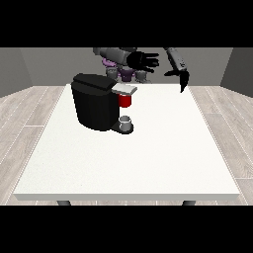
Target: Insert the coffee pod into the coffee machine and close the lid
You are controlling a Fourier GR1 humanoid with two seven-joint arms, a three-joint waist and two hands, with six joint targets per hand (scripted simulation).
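Front view of the white table [148,163] with the black coffee machine [96,104] as landmark, standing in the table's far half, towards the view's left. A grey lid [124,89] is projecting from the machine's upper front, and a red body, apparently the coffee pod [125,101], is sitting directly beneath it; whether it is fully seated cannot be told. A small grey cup [126,122] is resting on the machine's base below. The hand at the view's left [143,60] is hovering above and behind the lid with fingers spread, holding nothing. The hand at the view's right [182,78] is hanging well to the machine's right, fingers pointing downward, also holding nothing. Judged from this layout, insertion is looking done and so is lid closing. Broad bare surface is lying right of and before the machine; its left side is nearing the table's edge.
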